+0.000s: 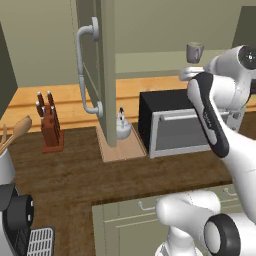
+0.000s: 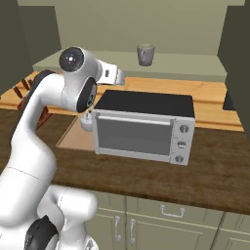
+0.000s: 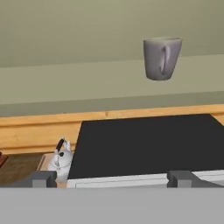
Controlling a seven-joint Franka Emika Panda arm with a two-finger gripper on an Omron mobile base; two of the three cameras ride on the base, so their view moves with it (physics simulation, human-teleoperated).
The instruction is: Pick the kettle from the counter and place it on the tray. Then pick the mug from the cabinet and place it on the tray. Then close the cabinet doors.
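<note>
your claw [image 3: 112,178] stands wide apart and holds nothing; in the hand view its two dark fingertips [image 3: 42,178] rise at the bottom edge, spread over the black top of the toaster oven [image 3: 144,144]. the claw hangs above that oven, pointed toward the open cabinet [image 2: 146,68].

the kettle [image 1: 122,127] sits on the tray [image 1: 120,147], which lies flat on the dark wood surface [image 1: 75,175] just left of the toaster oven. from the right base view you see the kettle [image 2: 87,122] partly hidden behind your arm, touching the tray [image 2: 73,136].

the mug [image 3: 162,57] stands upright on the cabinet shelf [image 3: 87,83], its handle turned toward the camera in the hand view. it is above and behind the oven, well apart from the claw. you also see the mug [image 1: 194,51] in the left base view and the mug [image 2: 145,54] in the right one.

one cabinet door [image 1: 100,65] stands swung open, its edge toward the left base camera, with the long curved grey handle [image 1: 82,70] on it.

a knife block [image 1: 50,125] stands on the surface left of the tray, well apart from it.
</note>
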